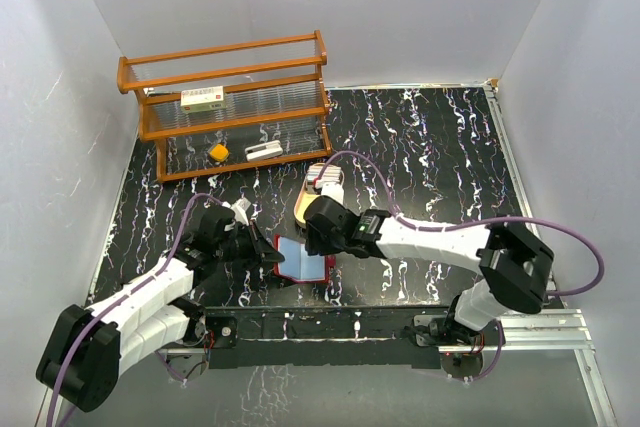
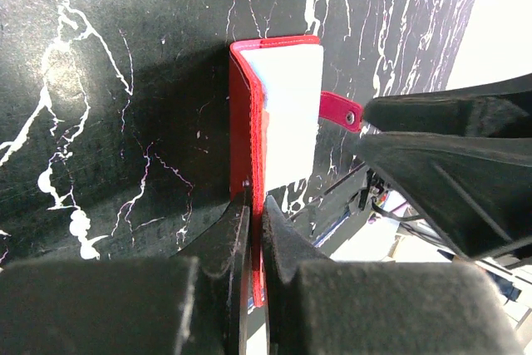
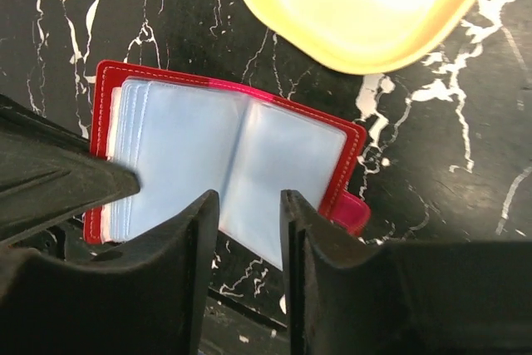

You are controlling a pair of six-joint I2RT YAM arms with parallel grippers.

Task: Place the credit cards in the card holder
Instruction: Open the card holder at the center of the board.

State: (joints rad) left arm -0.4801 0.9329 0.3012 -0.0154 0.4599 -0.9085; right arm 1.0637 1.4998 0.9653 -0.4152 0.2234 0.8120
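Currently, the holder (image 3: pixel 233 147) is spread open on the table (image 3: pixel 83 6) just beside the tray (image 3: pixel 349 62), its cover clamped by the left gripper (image 2: pixel 253 222). The right gripper (image 3: pixel 248 222), jaws apart, is poised over the pockets; one leaf should be pinched singly and lifted gently.

Top view: fixed, high above and behind my two bases, angled down and forward. It sits far out and takes in the whole worktop (image 1: pixel 420 147). Left wrist view: very close, looking along my left gripper (image 2: pixel 256 205) at the card holder (image 2: pixel 287 114) edge-on. Right wrist view: equally close, looking past my right gripper (image 3: pixel 248 205) almost straight down. All three share the card holder. Both wrist views clip the tan tray (image 3: pixel 332 51), and each catches the other gripper at its side.
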